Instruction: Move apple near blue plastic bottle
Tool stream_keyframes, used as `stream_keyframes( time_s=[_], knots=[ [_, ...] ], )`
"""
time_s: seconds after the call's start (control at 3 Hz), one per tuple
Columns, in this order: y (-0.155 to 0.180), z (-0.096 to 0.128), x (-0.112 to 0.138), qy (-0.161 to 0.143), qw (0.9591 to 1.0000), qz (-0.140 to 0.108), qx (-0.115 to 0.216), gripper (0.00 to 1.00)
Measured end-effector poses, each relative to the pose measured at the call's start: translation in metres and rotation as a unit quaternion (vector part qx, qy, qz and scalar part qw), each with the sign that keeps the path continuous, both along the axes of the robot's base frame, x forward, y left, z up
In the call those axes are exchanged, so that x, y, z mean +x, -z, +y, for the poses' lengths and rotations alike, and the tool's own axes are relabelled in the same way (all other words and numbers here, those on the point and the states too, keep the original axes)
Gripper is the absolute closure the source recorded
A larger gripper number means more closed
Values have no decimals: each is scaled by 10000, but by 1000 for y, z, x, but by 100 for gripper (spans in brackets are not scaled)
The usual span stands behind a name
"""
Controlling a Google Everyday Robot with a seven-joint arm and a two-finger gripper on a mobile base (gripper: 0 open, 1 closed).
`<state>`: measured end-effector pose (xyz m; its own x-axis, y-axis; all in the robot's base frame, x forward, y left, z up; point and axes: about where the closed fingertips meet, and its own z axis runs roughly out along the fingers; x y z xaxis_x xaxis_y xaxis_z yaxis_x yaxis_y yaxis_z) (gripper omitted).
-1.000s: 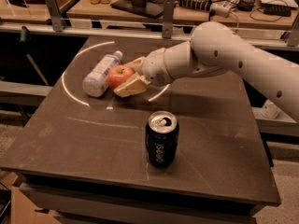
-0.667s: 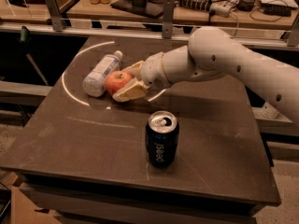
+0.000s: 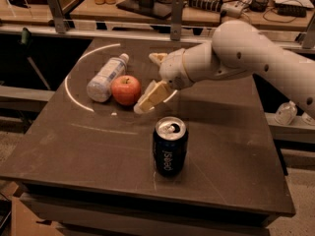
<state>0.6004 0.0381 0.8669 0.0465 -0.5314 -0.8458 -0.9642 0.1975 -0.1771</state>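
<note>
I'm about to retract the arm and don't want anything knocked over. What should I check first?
1. Apple rests on the table: ok.
2. Apple sits right beside the blue plastic bottle: ok.
3. Gripper is open, on the apple's side away from the bottle, not clamping it: ok.
4. Lower finger is clear of the apple: cannot tell, they look very close.
5. Pepsi can stands upright, apart from the gripper: ok.

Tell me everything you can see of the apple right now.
The apple is round, red-orange and glossy, stem dimple up. It sits on the dark table, close against the side of the lying blue plastic bottle. The open end effector is just right of it; whether they touch is unclear.
</note>
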Motion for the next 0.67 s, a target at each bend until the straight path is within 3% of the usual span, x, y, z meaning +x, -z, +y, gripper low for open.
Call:
stream_keyframes(
  time_s=[0.33, 0.67],
  knots=[
    [-33, -79, 20, 612, 9968, -342, -371, 0],
    [-35, -84, 23, 654, 9964, -372, -388, 0]
  ],
)
